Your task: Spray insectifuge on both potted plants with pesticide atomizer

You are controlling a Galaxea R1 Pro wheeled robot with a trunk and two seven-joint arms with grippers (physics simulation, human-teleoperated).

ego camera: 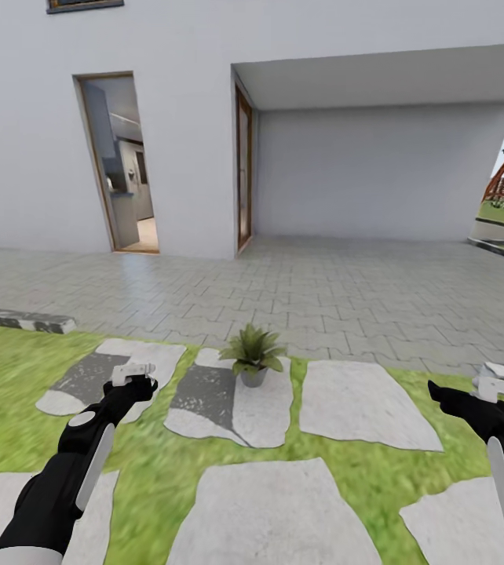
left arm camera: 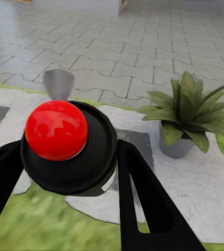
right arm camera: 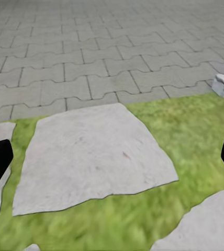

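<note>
While the robot stood on the lawn facing the house, the left pincer (ego camera: 133, 377) was pinching the pesticide atomizer (left arm camera: 66, 144), its two black fingers (left arm camera: 143, 198) pressed against the dark body on either side, the red button top (left arm camera: 56, 129) facing the wrist camera. The grey nozzle (left arm camera: 58, 83) pointed outward toward the paving (ego camera: 299, 275), so the bottle's long axis ran roughly along the pincer's reach and not at the plant. One potted plant (ego camera: 253, 357) sat on a stepping stone (ego camera: 236, 400), near and ahead of the left pincer, off toward the robot's right; in the left wrist view it lay to one side of the nozzle's line. The coming move, as I judge it, would turn on swinging the nozzle across to that rosette. The left arm (ego camera: 71, 463) was clearly the nearer, stretched forward and low over the grass. The right pincer (ego camera: 472, 396) hung well apart over the lawn, its fingertips spread at the edges of the right wrist view, carrying nothing, above another stepping stone (right arm camera: 91, 157).
</note>
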